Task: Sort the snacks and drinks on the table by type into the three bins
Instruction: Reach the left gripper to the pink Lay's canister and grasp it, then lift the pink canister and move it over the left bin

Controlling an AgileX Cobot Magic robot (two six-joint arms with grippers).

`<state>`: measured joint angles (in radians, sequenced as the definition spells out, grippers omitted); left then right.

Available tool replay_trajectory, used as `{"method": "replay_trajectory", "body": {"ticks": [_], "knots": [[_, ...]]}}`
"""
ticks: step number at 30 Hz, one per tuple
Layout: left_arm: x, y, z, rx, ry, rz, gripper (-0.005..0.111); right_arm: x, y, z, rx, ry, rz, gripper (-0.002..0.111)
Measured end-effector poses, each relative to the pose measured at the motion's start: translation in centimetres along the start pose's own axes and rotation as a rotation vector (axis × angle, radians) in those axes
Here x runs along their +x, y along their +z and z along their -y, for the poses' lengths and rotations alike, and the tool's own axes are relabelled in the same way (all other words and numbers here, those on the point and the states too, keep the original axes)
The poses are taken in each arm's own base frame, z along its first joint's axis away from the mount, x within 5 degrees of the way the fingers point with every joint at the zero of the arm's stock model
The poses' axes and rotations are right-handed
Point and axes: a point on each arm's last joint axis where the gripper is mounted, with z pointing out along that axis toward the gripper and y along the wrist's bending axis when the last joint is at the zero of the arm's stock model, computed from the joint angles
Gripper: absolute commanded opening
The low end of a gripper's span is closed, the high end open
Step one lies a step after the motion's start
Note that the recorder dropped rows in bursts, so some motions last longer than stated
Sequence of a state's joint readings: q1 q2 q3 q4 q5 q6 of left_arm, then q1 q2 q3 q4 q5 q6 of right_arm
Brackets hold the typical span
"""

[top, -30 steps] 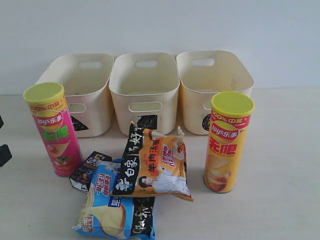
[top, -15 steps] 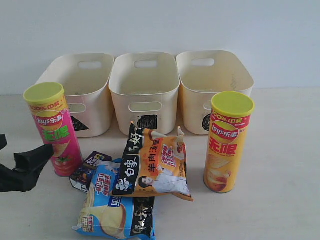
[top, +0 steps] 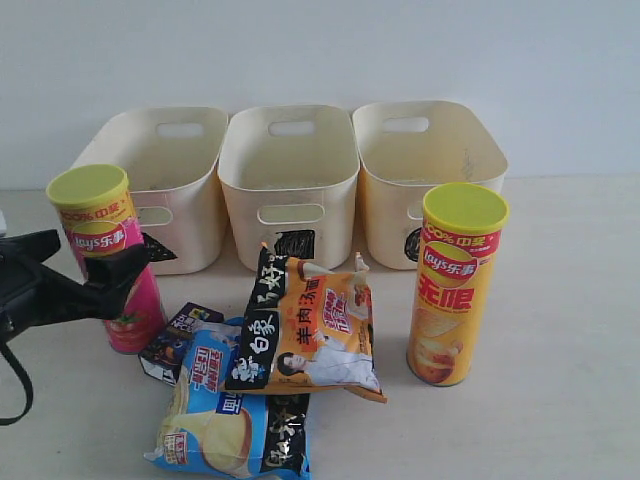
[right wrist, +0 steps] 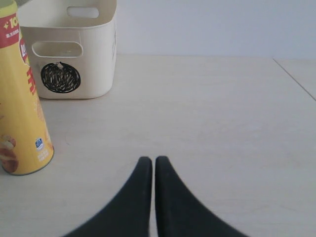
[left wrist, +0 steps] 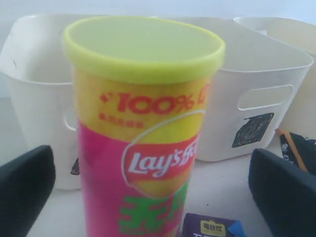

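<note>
Left pincer [left wrist: 153, 192], jaws wide apart, flanks pink can [left wrist: 143, 128] at left side of bench [top: 560, 300]; right pincer [right wrist: 150, 165] pressed together.

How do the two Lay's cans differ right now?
The pink can stands on the left, the orange-yellow can on the right. The open left hand straddles the pink can without gripping; the orange-yellow can stands clear of the shut right hand. Both are upright with yellow-green lids.

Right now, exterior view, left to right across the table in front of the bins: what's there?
Pink can → purple carton → orange bag → yellow can. Blue bag overlaps the carton and the orange bag, so left out.
</note>
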<state>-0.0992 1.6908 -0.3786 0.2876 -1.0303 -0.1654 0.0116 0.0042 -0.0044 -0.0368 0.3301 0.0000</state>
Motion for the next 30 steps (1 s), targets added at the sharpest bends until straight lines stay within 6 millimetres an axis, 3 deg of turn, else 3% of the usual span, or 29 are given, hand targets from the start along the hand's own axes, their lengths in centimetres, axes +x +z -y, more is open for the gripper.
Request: {"method": "replay_trajectory", "body": {"ticks": [3, 6, 8, 12, 23, 30], "knots": [[0.2, 1.5, -0.4, 0.000, 0.001, -0.003, 0.103, 0.0, 0.0, 0.0, 0.000, 0.000, 0.000, 0.000], [0.7, 2.5, -0.7, -0.002, 0.012, -0.018, 0.086, 0.0, 0.0, 0.0, 0.000, 0.000, 0.000, 0.000], [1.0, 2.7, -0.7, -0.004, 0.010, -0.026, 0.066, 0.0, 0.0, 0.0, 0.000, 0.000, 0.000, 0.000], [1.1, 2.9, -0.8, -0.010, 0.010, -0.029, 0.005, 0.0, 0.0, 0.0, 0.000, 0.000, 0.000, 0.000], [1.0, 2.8, -0.7, 0.006, 0.025, -0.030, 0.004, 0.0, 0.0, 0.0, 0.000, 0.000, 0.000, 0.000], [-1.1, 1.3, -0.4, -0.011, 0.005, -0.003, 0.004, 0.0, 0.0, 0.0, 0.000, 0.000, 0.000, 0.000]]}}
